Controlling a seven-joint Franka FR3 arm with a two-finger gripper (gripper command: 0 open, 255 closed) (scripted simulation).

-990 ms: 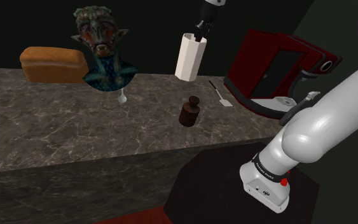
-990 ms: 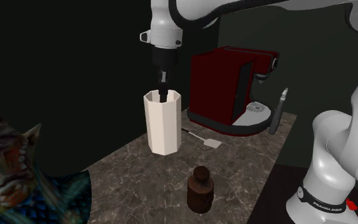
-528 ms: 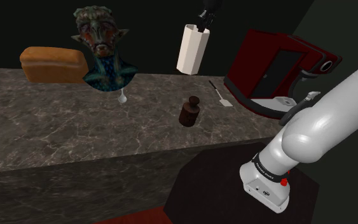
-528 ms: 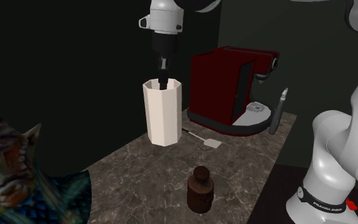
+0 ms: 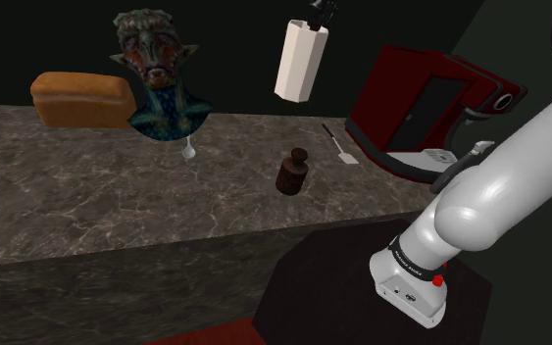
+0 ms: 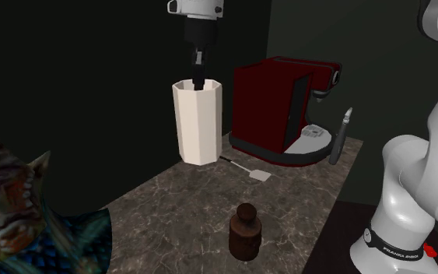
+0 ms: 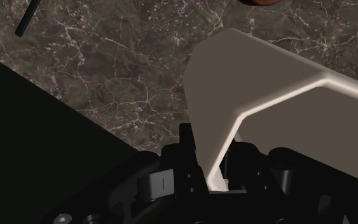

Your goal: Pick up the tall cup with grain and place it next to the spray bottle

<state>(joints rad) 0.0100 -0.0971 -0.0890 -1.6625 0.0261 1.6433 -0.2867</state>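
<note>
Shoulder view: jaws clamp tall cream faceted cup (image 5: 299, 61) by rim, near red coffee machine (image 5: 416, 103); off-centre hold may slip.

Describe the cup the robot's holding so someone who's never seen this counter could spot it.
Find the red coffee machine at the far end of the marbled counter. Just to its left in the second exterior view hangs the tall cream cup, clear of the counter, the gripper clamped on its rim. It alone is pale, faceted and tall; the brown bottle is squat and dark.
</note>
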